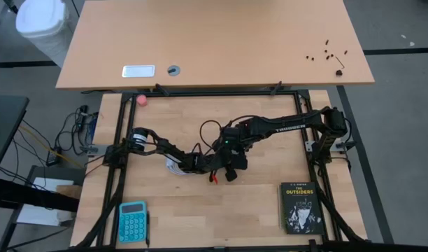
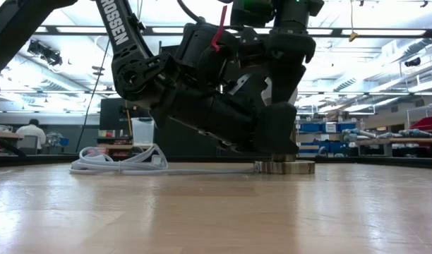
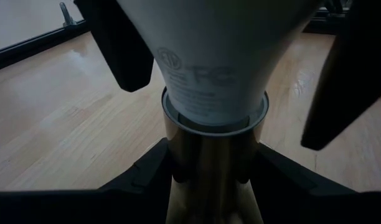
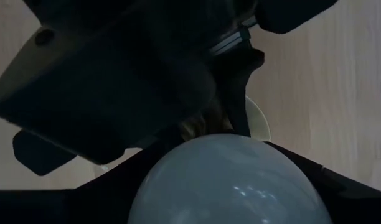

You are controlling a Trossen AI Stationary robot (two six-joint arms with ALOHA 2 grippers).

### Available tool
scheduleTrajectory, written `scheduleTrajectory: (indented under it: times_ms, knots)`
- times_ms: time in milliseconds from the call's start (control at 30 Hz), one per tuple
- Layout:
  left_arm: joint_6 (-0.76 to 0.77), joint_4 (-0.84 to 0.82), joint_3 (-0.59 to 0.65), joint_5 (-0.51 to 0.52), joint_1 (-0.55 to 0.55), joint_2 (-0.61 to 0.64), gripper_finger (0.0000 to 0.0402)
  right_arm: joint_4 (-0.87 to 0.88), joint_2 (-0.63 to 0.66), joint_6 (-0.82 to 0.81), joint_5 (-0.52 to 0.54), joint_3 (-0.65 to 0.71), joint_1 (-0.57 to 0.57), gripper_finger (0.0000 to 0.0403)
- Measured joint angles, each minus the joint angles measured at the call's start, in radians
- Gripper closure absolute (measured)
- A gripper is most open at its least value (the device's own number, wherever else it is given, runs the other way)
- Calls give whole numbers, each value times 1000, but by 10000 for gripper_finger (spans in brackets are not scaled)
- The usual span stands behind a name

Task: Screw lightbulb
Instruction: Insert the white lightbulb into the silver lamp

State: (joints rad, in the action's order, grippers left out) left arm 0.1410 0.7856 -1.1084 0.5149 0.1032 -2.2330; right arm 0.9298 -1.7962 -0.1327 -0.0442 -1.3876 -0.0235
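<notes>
White lightbulb (image 3: 209,68) stands seated in the brass socket (image 3: 212,168) at the table's middle, its globe clamped in the right gripper (image 4: 231,186) while the left gripper (image 3: 209,193) pinches the socket below, so the screwing step seems under way and next calls for another steady twist.

The lightbulb (image 3: 209,68) stands upright in the socket (image 2: 284,166) mid-table.

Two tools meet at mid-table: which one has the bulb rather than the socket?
The right tool: it grips the lightbulb by its white globe, while the left tool clamps the brass socket beneath.
</notes>
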Motion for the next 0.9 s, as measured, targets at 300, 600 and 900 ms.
scheduleTrajectory:
  times_ms: [300, 600, 900]
  knots:
    - [2, 0, 0, 0, 0, 0, 218, 1, 0, -109, 7, 0, 0, 132]
    - [24, -1, 1, 0, 0, 0, 218, 10, 0, -227, 14, 0, 1, 144]
    - [25, -2, 1, 4, 0, 0, 218, 20, 0, -333, 19, 0, 1, 133]
